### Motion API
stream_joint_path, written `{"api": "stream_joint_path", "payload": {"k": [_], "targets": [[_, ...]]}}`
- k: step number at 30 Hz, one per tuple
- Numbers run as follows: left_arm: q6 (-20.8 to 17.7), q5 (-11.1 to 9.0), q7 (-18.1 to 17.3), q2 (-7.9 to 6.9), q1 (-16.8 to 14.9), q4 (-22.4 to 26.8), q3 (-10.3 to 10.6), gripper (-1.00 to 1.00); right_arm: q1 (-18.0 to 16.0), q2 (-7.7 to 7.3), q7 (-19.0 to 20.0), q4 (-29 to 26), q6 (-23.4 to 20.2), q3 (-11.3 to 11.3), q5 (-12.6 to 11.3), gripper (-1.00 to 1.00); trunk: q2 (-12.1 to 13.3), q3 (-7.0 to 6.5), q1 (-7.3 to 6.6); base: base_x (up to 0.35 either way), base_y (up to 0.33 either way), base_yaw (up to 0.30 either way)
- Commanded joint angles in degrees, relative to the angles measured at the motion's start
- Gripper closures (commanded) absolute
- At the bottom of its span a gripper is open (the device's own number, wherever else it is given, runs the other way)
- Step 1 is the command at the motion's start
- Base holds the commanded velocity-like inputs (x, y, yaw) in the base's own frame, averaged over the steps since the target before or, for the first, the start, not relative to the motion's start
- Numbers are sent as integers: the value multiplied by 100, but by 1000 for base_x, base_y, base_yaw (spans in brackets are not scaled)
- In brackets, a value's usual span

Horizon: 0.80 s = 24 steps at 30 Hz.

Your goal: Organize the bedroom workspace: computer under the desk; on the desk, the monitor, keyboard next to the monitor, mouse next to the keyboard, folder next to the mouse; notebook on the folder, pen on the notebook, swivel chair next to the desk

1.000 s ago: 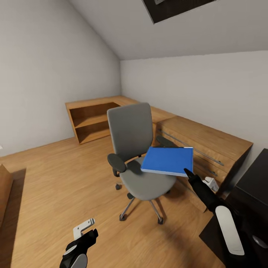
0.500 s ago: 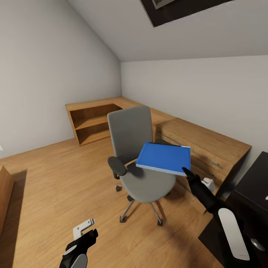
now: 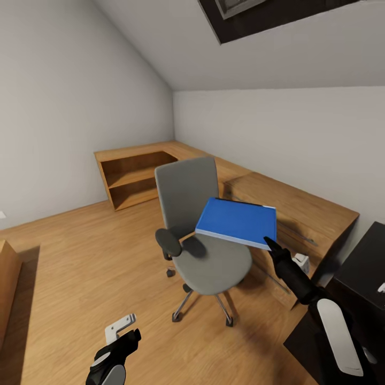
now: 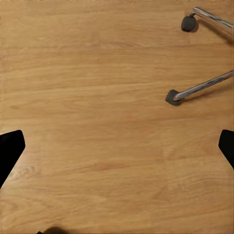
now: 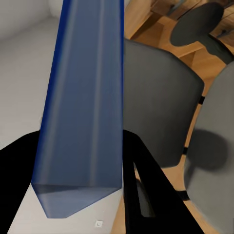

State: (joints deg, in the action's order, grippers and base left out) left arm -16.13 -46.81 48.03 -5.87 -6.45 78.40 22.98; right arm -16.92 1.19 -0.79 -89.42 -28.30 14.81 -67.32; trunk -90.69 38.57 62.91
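**Folder held by one corner, with a swing to the black tabletop ahead**

The right tool [image 3: 269, 245] has the blue folder [image 3: 237, 221] pinched at its near corner and holds it in the air above the seat of the swivel chair [image 3: 200, 235]. From the right wrist view the two dark fingers [image 5: 141, 170] sit either side of the folder's thin edge [image 5: 83, 107], closed onto it. The folder hangs nearly flat, tipped a little, with almost all of its body sticking out past the grip toward the chair back.

That is the worry, I think. So much folder beyond one small pinch could let it pivot or slide out if the arm turns fast, and it would drop onto the seat or the wood floor [image 3: 80, 256]. It could also sag open, though I cannot tell from here how stiff it is.

The black tabletop [image 3: 369, 262] is off to the right, just beside the arm, and the light-wood low shelving [image 3: 299, 206] runs behind the chair. A wide swing that way might clip the folder's far corner on the shelving or the chair's armrest [image 3: 168, 241].

The left tool [image 3: 120, 342] hangs low over bare floor, carrying nothing; in the left wrist view its finger tips sit far apart, with the chair's metal legs and castors [image 4: 174, 95] near.
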Motion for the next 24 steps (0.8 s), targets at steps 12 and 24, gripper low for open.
{"api": "stream_joint_path", "payload": {"k": [12, 24], "targets": [[-22, -21, 40, -2, -5, 8, 13, -100, -5, -14, -14, -9, -61, 30, -377, 100, 480, -211, -265, 0, 0, 0], [-22, -21, 40, -2, -5, 8, 18, -100, -5, 13, -35, -5, -13, 23, -378, 100, 961, -426, -528, 0, 0, 0]]}}
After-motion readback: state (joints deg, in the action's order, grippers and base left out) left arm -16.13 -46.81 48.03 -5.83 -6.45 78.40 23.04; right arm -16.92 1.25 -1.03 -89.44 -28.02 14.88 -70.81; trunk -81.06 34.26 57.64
